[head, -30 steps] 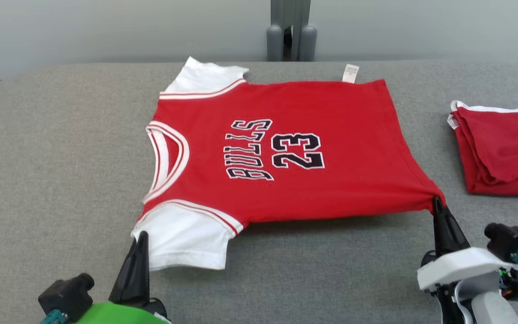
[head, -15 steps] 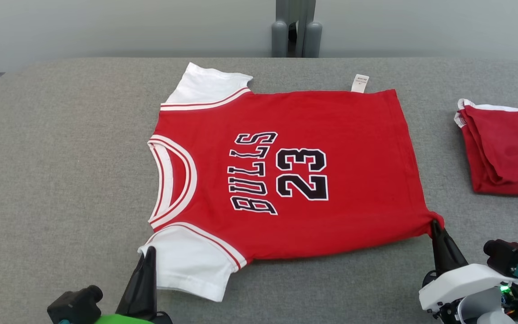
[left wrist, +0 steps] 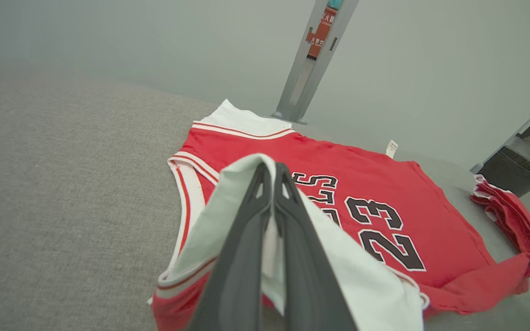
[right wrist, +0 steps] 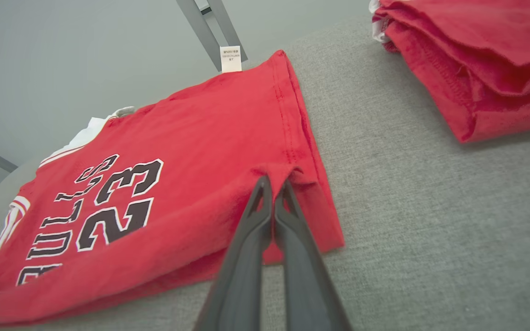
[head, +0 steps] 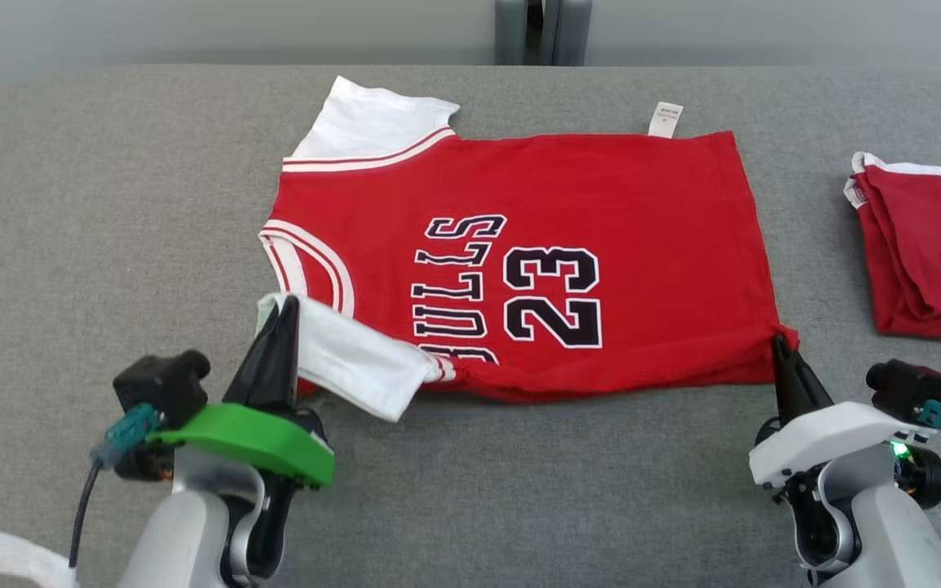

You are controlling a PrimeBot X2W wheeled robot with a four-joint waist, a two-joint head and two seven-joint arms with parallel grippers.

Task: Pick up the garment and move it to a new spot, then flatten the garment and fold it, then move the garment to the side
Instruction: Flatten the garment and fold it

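1. Lying across the middle of the grey desk (head: 70, 204), the red jersey (head: 585, 188) was spread print side up, with its collar toward the desk's left edge and its hem toward the right.
2. The left fingers (head: 277, 355) were pressed together on the near white sleeve (head: 356, 359), holding it raised and turned over the jersey's near edge, beside the collar.
3. The right fingers (head: 794, 382) were clamped on the hem's near corner, which bunched at their tips.
4. A white label (head: 666, 119) stuck out from the jersey's far side.
5. A folded red garment (head: 928, 261) lay at the desk's right edge, apart from the jersey.
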